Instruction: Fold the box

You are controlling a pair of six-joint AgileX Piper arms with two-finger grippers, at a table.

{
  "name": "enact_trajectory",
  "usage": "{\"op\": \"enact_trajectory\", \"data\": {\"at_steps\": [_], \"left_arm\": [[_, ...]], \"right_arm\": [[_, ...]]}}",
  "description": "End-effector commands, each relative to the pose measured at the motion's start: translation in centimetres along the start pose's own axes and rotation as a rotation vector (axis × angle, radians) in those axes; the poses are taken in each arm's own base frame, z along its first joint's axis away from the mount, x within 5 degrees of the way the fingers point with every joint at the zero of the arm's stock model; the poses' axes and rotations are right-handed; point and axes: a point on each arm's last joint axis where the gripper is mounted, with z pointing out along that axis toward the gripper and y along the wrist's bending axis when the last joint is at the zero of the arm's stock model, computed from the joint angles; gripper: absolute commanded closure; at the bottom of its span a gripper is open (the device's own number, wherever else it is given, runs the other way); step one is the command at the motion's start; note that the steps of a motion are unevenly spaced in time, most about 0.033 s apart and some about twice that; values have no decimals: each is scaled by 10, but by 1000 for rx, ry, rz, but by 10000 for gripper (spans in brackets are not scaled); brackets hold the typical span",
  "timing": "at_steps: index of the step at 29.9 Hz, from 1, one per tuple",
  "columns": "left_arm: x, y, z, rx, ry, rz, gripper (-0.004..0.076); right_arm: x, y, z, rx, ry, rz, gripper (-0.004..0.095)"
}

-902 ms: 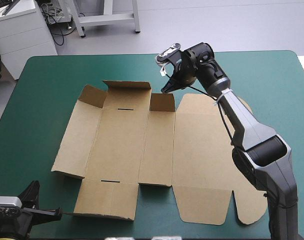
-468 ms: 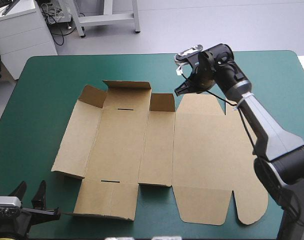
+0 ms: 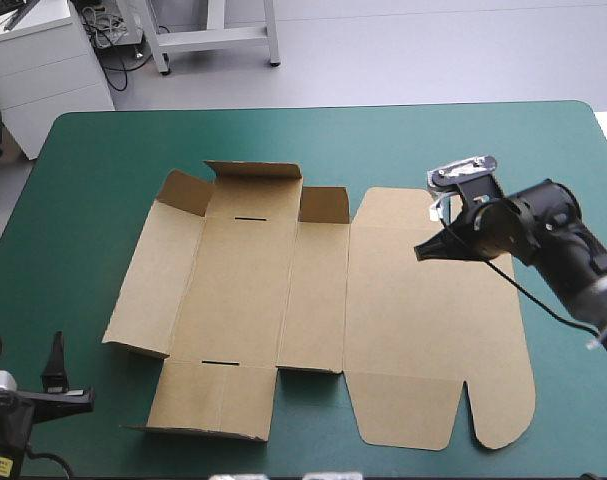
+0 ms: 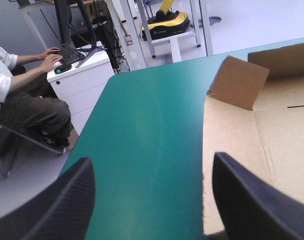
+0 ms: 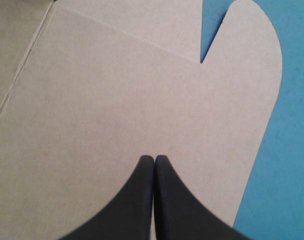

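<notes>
The right gripper (image 3: 421, 253) is clenched empty over the brown box's (image 3: 243, 290) 3 o'clock panel, likely for pressing; the left gripper (image 3: 23, 358) is held spread at 8 o'clock.

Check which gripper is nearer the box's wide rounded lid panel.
Right. The right gripper, shut, is over the lid panel of the box. The left gripper, open, is off the box's near left corner, over the teal-green cover.
</notes>
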Motion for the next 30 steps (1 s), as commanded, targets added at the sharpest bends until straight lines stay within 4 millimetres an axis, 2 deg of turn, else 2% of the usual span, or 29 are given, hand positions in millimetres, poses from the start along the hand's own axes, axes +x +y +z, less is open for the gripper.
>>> {"op": "enact_trajectory", "data": {"at_steps": [1, 8, 13, 18, 22, 25, 30], "left_arm": [[-35, 6, 12, -20, -49, 32, 244], [-75, 10, 61, -8, 79, 65, 244], [-88, 9, 104, 8, 204, 83, 244], [-85, 4, 148, 59, 406, 100, 244], [-83, 4, 176, 72, 488, 97, 244], [-78, 12, 194, 80, 535, 21, 244], [-58, 25, 221, 226, 646, -127, 246]], "right_arm": [[16, -5, -33, 3, -126, 22, 930], [64, -7, -64, -8, -222, 60, 931], [105, -7, -77, -16, -327, 66, 931], [139, -7, -80, -12, -358, 51, 931], [159, -7, -81, -8, -374, 29, 931], [169, -7, -81, -8, -389, 31, 931], [175, -7, -81, -6, -401, 21, 931]]}}
